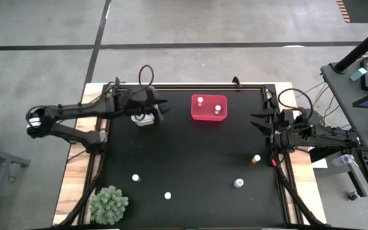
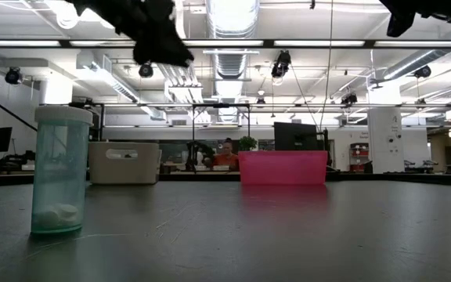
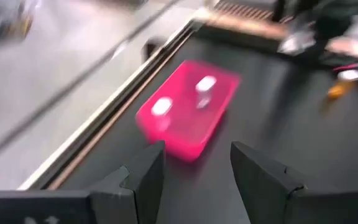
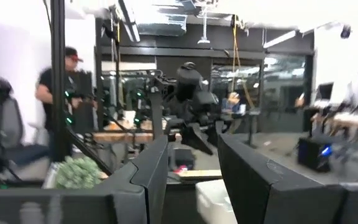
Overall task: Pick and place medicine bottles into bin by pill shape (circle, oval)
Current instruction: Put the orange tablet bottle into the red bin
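The red bin [image 1: 209,115] stands at the table's far middle with two white-capped bottles [image 1: 200,100] upright in it; it also shows in the left wrist view [image 3: 185,134]. The white bin [image 1: 143,119] stands to its left. My left gripper [image 1: 161,105] hangs open and empty above the white bin's right end, fingers [image 3: 146,171] toward the red bin. My right gripper [image 1: 260,121] is open and empty, raised at the table's right edge. Loose bottles stand on the table: an amber one [image 1: 256,158], and white-capped ones [image 1: 238,183], [image 1: 167,195], [image 1: 135,177].
A green spiky plant [image 1: 110,204] stands at the near left corner. In the low view a pale bottle [image 2: 59,172] stands close to the camera. A raised frame [image 1: 280,172] edges the black table. A person [image 4: 58,93] stands in the room beyond the table.
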### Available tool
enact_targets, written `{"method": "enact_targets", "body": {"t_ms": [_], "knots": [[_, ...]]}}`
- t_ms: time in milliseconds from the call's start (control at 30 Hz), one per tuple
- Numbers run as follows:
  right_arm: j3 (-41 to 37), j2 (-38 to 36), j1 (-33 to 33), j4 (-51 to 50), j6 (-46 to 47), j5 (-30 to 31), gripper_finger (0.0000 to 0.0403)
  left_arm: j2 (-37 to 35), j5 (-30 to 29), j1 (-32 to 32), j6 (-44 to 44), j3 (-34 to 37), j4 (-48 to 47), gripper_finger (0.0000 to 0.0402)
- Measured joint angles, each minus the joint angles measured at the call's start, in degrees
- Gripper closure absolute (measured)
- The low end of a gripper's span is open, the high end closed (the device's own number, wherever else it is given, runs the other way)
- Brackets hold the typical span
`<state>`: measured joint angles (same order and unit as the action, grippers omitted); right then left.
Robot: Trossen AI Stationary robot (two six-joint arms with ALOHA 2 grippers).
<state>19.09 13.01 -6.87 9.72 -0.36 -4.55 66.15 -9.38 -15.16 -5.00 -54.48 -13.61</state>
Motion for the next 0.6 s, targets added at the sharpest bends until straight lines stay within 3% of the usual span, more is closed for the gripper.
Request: {"method": "enact_targets", "body": {"t_ms": [200,333,600], "knots": [[1.46,2.33,0.03,-0.62,12.83,-2.32,0.0271,-1.74,0.09,5.94,9.39,5.03,15.65,0.0234],[5.04,5.72,0.37,-3.38,20.58,-4.37,0.0271,-1.78,0.15,7.43,13.65,6.07,18.17,0.0234],[17.00,14.51,0.37,-26.16,34.69,-4.70,0.0271,-2.11,0.13,7.54,20.40,6.14,19.19,0.0234]]}}
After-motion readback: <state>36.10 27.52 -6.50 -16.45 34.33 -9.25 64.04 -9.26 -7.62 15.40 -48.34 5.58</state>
